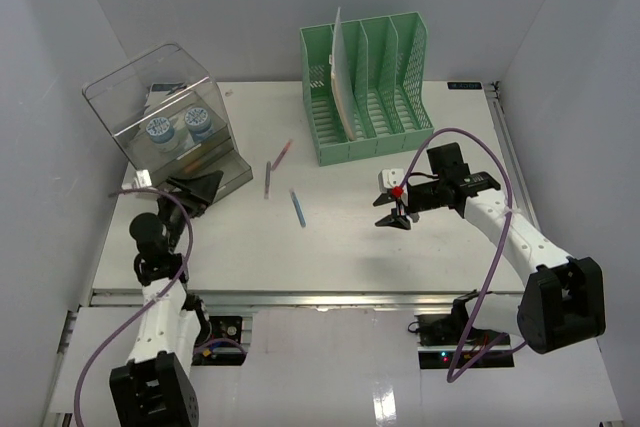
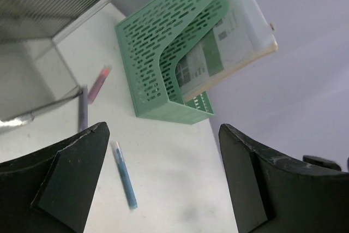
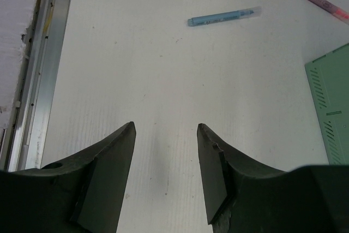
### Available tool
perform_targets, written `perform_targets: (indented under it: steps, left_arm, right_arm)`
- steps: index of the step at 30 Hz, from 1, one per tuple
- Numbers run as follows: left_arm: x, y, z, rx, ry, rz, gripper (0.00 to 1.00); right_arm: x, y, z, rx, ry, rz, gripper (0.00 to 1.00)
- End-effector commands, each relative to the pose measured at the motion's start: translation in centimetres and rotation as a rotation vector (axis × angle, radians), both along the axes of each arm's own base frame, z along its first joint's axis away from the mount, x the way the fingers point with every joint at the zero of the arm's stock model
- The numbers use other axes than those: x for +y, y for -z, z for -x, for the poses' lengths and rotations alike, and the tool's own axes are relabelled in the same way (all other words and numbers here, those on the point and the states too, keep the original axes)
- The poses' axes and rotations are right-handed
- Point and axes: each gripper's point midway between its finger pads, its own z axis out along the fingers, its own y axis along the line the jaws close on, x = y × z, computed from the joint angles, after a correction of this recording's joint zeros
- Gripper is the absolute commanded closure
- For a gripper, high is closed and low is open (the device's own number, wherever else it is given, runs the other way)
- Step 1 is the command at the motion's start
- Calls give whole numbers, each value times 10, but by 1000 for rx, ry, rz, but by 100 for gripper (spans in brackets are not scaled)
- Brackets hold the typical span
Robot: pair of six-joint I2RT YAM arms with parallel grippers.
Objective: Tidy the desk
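The left arm (image 1: 160, 282) stands up from the lower left of the overhead view, folded back on itself. Its left gripper (image 2: 163, 132) is close against the front of the clear plastic box (image 1: 165, 112) in the upper left, fingers spread wide with nothing between them. The right arm (image 1: 510, 237) slants in from the lower right. Its right gripper (image 3: 166, 129) hangs over the middle of the desk (image 1: 350, 262), fingers partly parted and holding nothing.

The desk fills the centre, with grey walls on three sides and a silver rail (image 1: 330, 299) along its bottom edge. A green file rack (image 1: 385, 97) stands at top centre. A pink pen (image 1: 284, 154), a purple pen (image 1: 268, 179) and a blue pen (image 1: 298, 209) lie left of centre. The widest stretch of white surface runs along the rail.
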Motion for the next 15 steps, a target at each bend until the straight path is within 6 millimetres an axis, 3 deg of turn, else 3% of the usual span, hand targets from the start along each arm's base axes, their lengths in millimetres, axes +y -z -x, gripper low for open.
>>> perform_targets:
  steps: [1,2,4,6,8,10,15]
  left_arm:
    - [-22,31,5,215,116,-261,7]
    - [-21,20,-3,201,96,-348,7]
    - [-38,29,-7,285,149,-454,7]
    - [-71,54,-10,389,264,-569,7]
    - [-87,63,-19,454,301,-705,7]
    - [-105,92,-23,555,353,-842,7]
    - [-106,103,-66,610,269,-1052,9]
  right_arm:
    - [0,-6,-1,-24,6,-23,44]
    - [0,-6,-2,-21,9,-21,44]
    - [0,-5,-3,-22,18,-17,44]
    - [-1,-4,-5,-21,27,-14,43]
    - [-2,-4,-8,-16,43,-11,43]
    - [-4,-3,-12,-14,60,-10,43]
    - [-8,-4,-16,-7,86,-9,43]
